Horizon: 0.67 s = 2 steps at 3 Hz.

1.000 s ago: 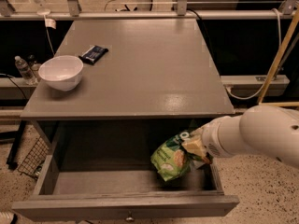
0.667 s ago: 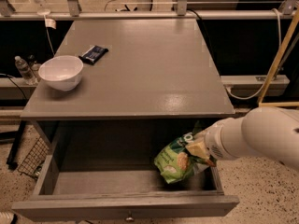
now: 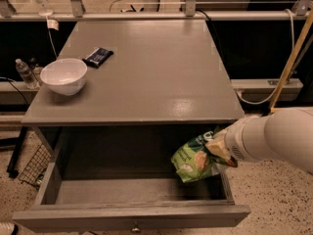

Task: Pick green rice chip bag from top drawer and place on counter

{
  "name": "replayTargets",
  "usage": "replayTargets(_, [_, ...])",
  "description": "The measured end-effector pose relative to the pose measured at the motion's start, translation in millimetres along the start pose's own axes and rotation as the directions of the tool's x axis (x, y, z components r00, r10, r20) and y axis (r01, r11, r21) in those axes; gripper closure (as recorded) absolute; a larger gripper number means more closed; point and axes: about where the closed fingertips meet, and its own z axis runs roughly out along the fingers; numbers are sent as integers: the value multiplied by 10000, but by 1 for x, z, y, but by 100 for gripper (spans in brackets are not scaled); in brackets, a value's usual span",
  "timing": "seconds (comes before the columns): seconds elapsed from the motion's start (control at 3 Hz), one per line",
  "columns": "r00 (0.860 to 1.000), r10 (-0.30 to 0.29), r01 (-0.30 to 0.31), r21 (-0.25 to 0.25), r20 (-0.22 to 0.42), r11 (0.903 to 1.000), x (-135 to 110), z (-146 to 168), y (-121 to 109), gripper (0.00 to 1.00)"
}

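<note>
The green rice chip bag (image 3: 192, 159) hangs at the right side of the open top drawer (image 3: 98, 192), lifted off the drawer floor, just below the counter's front edge. My gripper (image 3: 218, 149) comes in from the right on a white arm and is shut on the bag's upper right corner. The counter (image 3: 151, 67) is the grey table top above the drawer. The drawer's front panel with its small knob (image 3: 135, 226) is at the bottom of the view.
A white bowl (image 3: 64, 76) and a small dark flat packet (image 3: 98, 57) sit at the counter's left side. A water bottle (image 3: 23, 72) stands on a ledge to the left. A wire basket (image 3: 32, 165) lies on the floor at the left.
The gripper has lifted the green bag up and slightly right, off the drawer floor toward the counter's front edge.
</note>
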Motion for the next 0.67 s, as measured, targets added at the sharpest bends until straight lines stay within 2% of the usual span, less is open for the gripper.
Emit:
replayTargets(0.33, [9999,88,-92,556,71,9984,4,-26,-9,100])
replayTargets(0.67, [9998,94,-117,1413,169,9899,6,-63,-22,100])
